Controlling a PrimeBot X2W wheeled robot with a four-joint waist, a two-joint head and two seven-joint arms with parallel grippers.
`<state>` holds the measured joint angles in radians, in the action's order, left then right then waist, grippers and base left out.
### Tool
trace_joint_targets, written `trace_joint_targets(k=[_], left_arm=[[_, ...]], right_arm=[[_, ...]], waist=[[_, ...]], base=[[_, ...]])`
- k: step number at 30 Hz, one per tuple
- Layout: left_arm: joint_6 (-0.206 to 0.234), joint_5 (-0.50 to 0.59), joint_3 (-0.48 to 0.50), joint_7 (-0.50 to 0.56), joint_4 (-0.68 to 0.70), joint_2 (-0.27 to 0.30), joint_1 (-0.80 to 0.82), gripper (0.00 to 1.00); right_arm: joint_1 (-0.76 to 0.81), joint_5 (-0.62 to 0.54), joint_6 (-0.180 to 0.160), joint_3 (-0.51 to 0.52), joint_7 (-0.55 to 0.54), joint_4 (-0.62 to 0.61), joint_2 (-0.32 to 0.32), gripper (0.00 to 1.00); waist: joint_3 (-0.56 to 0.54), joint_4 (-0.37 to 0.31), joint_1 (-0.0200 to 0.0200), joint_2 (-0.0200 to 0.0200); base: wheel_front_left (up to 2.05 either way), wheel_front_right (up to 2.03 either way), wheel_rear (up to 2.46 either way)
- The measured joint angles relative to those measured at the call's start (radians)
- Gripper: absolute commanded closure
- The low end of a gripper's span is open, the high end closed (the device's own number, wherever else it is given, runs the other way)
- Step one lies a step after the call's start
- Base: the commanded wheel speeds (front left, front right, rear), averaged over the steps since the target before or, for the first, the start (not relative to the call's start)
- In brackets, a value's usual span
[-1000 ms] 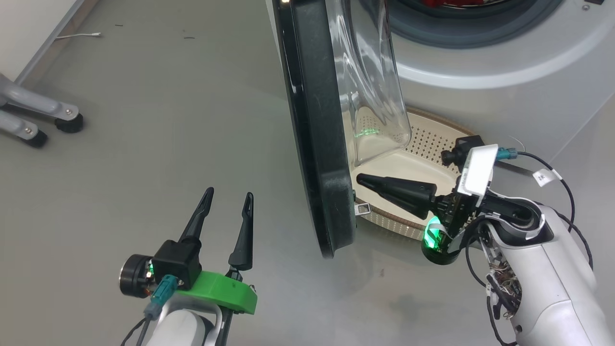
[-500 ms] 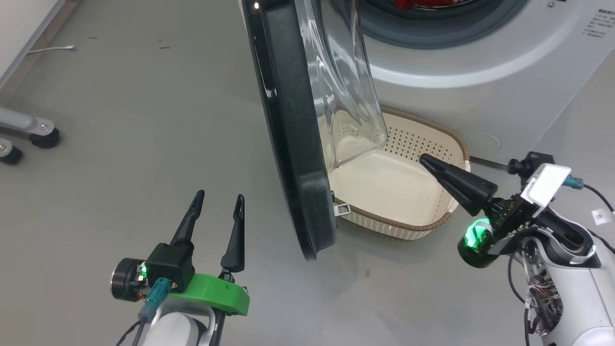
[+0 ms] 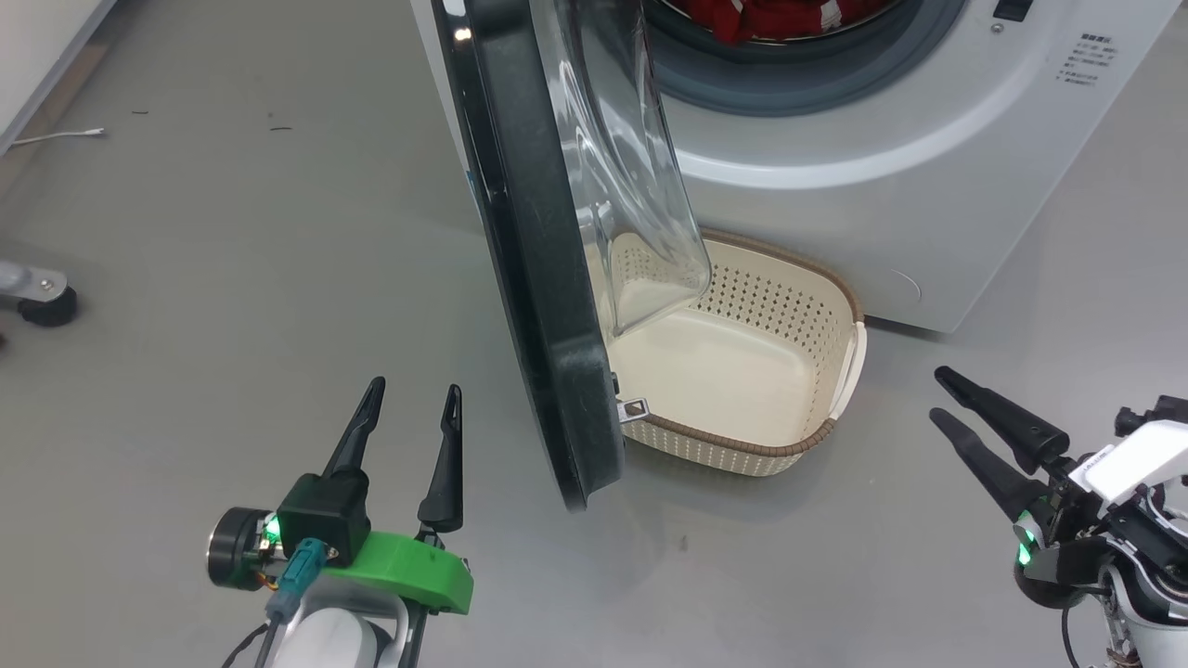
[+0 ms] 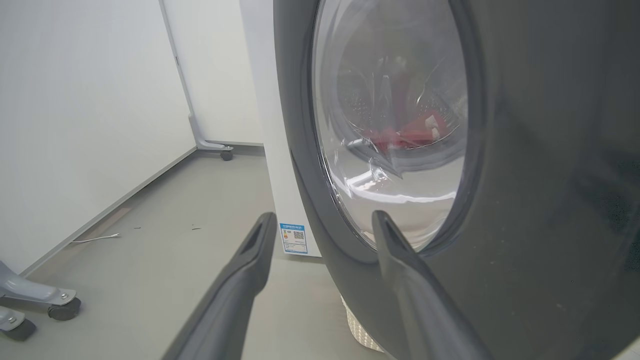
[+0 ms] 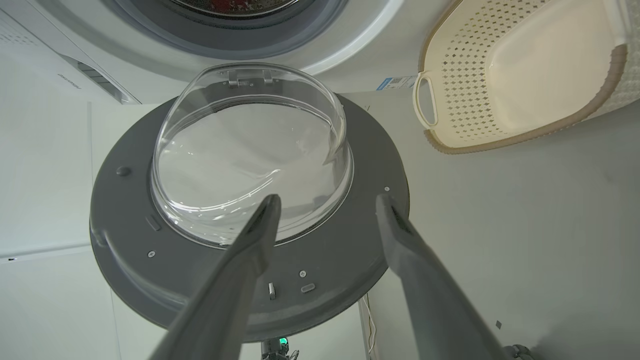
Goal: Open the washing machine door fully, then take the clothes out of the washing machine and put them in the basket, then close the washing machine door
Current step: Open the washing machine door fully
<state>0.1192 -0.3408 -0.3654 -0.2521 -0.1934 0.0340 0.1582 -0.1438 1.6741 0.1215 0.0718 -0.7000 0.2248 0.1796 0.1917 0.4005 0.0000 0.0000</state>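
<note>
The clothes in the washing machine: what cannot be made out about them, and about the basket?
- The clothes: in the head view, cut off by the top edge; their number is unclear.
- Left wrist view: the clothes are blurred by reflections in the washing machine door glass.
- The basket: in the head view, its left end is hidden behind the door.

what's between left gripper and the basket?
The washing machine door, standing open edge-on, separates the left gripper from the basket; the head view shows it.
</note>
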Motion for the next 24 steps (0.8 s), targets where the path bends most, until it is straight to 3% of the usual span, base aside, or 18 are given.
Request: trace_joint_targets(k=[9, 19, 24], left_arm=[[0.000, 0.010, 0.012, 0.000, -0.023, 0.000, -0.006, 0.00], [0.000, 0.017, 0.045, 0.000, -0.035, 0.000, -0.016, 0.00], [0.000, 0.018, 0.036, 0.000, -0.049, 0.000, -0.016, 0.00]], right_arm=[[0.075, -0.287, 0.000, 0.021, 0.217, -0.186, 0.031, 0.00], [0.182, -0.569, 0.000, 0.045, 0.512, -0.243, 0.057, 0.00], [0.203, -0.793, 0.000, 0.070, 0.702, -0.277, 0.129, 0.00]], waist=[[-0.024, -0.029, 0.0000, 0.0000], [-0.043, -0.060, 0.0000, 0.0000], [-0.048, -0.074, 0.0000, 0.0000]], base=[[0.00, 0.00, 0.00], [0.00, 0.00, 0.00], [0.00, 0.00, 0.00]])
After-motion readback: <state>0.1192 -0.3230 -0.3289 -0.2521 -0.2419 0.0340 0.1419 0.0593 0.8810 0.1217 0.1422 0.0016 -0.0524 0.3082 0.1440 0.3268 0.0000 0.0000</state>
